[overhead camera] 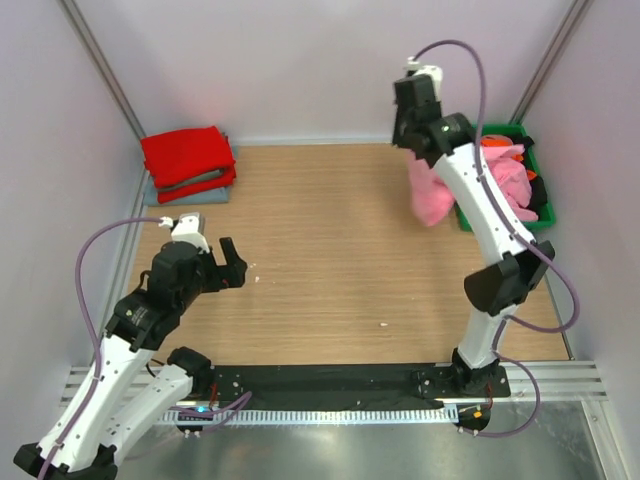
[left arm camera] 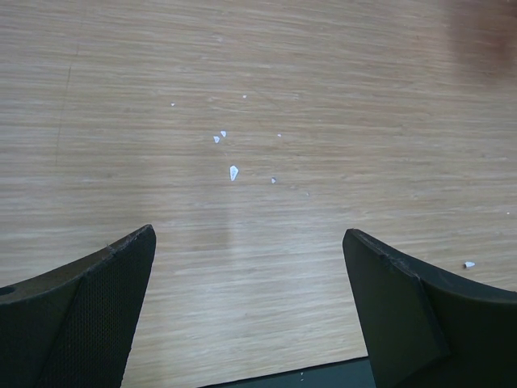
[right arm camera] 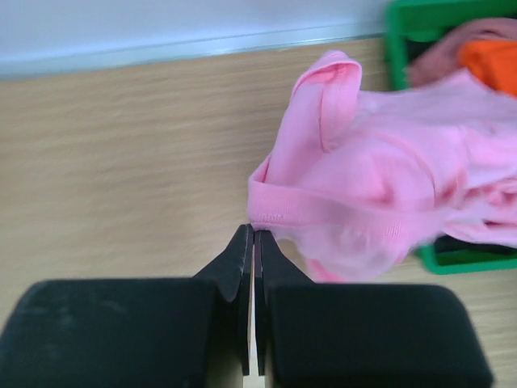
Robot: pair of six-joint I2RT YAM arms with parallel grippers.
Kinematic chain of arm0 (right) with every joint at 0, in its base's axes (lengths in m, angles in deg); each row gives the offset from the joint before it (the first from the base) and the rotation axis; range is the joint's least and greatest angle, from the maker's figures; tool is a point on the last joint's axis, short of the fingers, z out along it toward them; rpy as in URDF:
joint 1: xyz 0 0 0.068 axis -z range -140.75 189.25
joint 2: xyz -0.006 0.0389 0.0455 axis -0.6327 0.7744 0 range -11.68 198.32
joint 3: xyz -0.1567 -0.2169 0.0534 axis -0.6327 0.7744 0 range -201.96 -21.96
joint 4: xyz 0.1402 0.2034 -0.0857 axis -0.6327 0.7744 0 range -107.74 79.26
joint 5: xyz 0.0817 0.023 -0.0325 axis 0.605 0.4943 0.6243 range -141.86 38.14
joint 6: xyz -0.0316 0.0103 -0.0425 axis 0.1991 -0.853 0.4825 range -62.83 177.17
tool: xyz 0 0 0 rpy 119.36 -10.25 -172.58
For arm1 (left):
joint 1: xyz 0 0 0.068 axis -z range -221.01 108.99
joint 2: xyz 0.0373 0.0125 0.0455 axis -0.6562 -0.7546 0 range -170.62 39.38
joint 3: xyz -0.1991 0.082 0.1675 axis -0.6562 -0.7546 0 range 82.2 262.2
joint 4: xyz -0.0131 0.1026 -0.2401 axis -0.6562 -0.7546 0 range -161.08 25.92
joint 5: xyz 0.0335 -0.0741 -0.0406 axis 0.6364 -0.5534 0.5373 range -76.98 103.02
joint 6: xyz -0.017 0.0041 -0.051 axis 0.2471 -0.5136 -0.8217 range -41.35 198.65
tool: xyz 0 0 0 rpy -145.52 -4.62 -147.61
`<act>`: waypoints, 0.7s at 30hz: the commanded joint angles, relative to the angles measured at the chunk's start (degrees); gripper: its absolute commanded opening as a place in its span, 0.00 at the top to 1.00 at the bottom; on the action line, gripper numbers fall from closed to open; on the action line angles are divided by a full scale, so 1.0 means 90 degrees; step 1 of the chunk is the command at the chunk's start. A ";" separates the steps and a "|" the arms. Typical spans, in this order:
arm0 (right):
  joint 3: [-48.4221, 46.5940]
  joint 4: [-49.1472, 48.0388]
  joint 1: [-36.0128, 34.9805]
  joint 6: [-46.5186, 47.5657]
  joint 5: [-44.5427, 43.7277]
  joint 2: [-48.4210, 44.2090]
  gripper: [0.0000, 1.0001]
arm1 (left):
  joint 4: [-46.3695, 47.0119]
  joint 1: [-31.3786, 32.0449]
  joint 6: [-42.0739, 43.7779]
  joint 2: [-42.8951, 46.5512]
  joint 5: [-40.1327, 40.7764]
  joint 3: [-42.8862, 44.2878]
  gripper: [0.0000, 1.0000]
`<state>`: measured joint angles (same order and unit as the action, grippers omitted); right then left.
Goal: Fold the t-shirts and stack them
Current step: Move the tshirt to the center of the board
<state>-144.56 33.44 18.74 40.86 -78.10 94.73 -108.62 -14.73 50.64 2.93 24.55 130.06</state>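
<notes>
My right gripper is shut on the collar edge of the light pink t-shirt and holds it up beside the green bin; the shirt hangs from the gripper over the table. An orange shirt lies in the bin. The red t-shirt lies folded on the grey-blue t-shirt at the far left. My left gripper is open and empty above bare wood at the near left; its fingers frame only tabletop.
The green plastic bin stands at the far right against the wall and holds more clothes. The wooden table has small white specks. White walls close in on three sides. A black strip runs along the near edge.
</notes>
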 commanded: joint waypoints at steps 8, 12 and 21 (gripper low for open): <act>0.2986 0.0143 -0.1539 -0.1087 0.0533 -0.2086 0.10 | 0.0046 -0.0069 0.0017 0.0261 0.0321 0.0083 0.01; 0.4224 0.0153 -0.1539 -0.1428 0.0153 -0.2867 0.00 | 0.0007 -0.0069 -0.0003 0.0183 0.0243 0.0122 0.01; 0.6296 -0.0539 -0.1539 -0.1712 0.0629 -0.4020 0.00 | 0.1223 0.0543 -0.1183 -0.1405 -0.0707 -0.0209 0.09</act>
<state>-92.94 33.55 5.18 27.70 -74.76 60.11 -105.95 -13.61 45.64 -4.10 20.97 129.47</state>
